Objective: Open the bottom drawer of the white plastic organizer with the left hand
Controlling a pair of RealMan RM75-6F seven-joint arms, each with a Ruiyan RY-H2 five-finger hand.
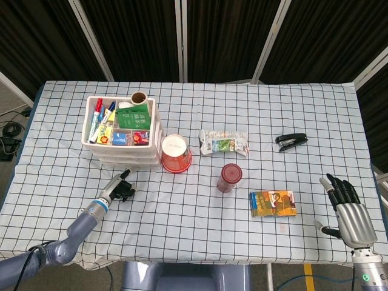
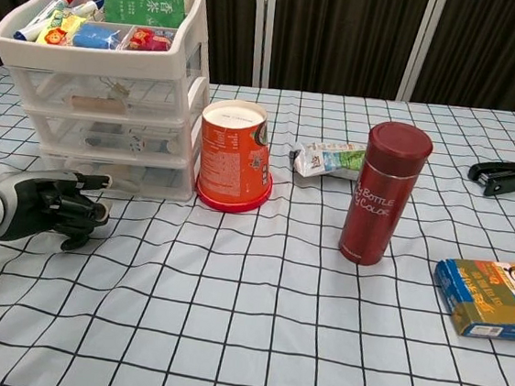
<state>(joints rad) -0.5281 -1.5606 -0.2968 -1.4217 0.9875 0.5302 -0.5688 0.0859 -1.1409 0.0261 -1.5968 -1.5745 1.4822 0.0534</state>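
The white plastic organizer (image 1: 120, 130) (image 2: 111, 95) stands at the table's left, with three stacked drawers and a top tray full of pens and packets. Its bottom drawer (image 2: 121, 174) looks closed. My left hand (image 1: 122, 187) (image 2: 46, 207) lies on the cloth just in front of the middle of the organizer's bottom drawer. Most fingers are curled in and one points toward the bottom drawer. A small gap shows between hand and drawer in the head view. My right hand (image 1: 347, 210) hovers at the table's near right edge with fingers spread, holding nothing.
An orange paper cup (image 1: 176, 153) (image 2: 235, 156) stands upside down right beside the organizer. Further right are a snack packet (image 1: 224, 143), a dark red bottle (image 2: 385, 193), a colourful box (image 2: 491, 298) and a black stapler (image 1: 291, 141).
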